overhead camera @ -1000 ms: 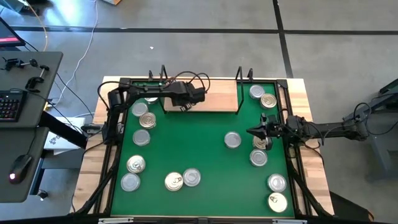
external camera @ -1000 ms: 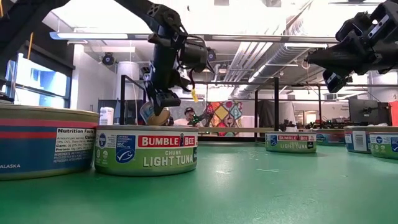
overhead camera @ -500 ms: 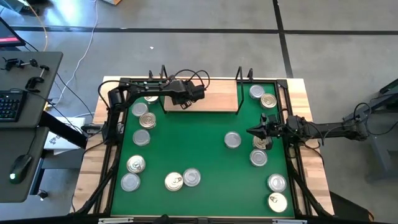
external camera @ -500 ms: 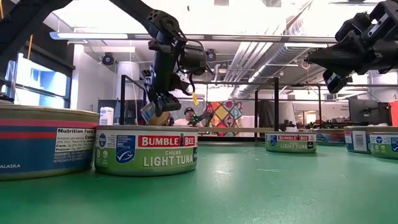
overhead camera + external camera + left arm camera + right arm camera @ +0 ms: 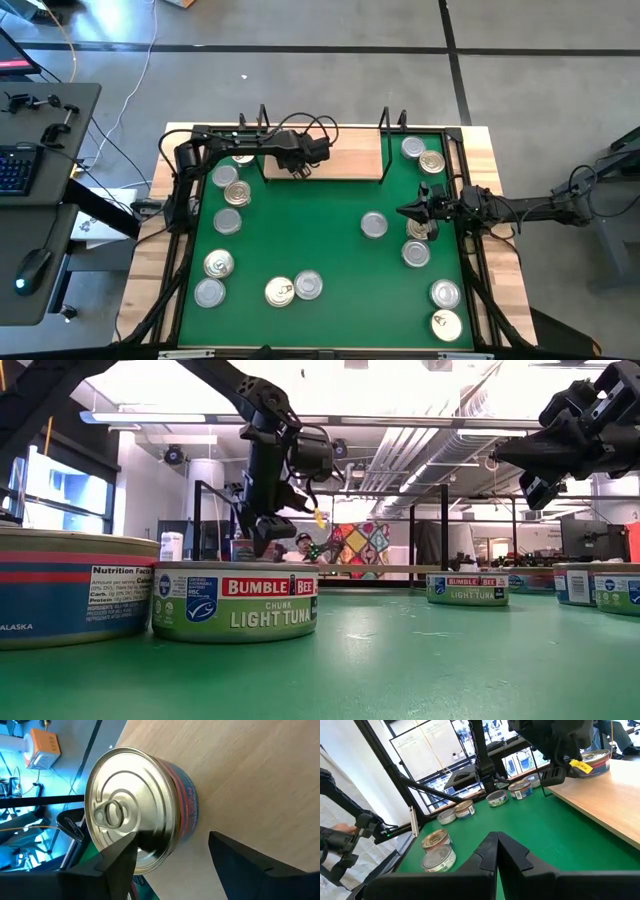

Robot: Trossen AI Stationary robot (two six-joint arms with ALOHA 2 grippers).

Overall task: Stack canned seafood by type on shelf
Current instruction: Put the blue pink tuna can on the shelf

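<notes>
A tin with a gold-toned lid and a red and blue label stands on the left end of the light wooden shelf. In the right wrist view the same tin sits on the board. My left gripper is open just above it, one finger in front of the lid's rim and the other out over bare wood. From above, the gripper hides the tin. My right gripper hangs shut and empty over the mat's right edge. Other canned seafood lies scattered on the green mat. My left gripper has one finger in front of the lid's rim; I cannot tell whether it touches. The other finger stands well clear of the tin. The tin rests on its base on the board.
Tins lie on the mat's left, near edge and right side, and one lies below my right gripper. A Bumble Bee tin stands close to the low camera. Black wire uprights flank the shelf.
My left gripper has opened over the shelf's left end. The tin hung tilted between its fingers a second ago; it now sits lower, on the board.
</notes>
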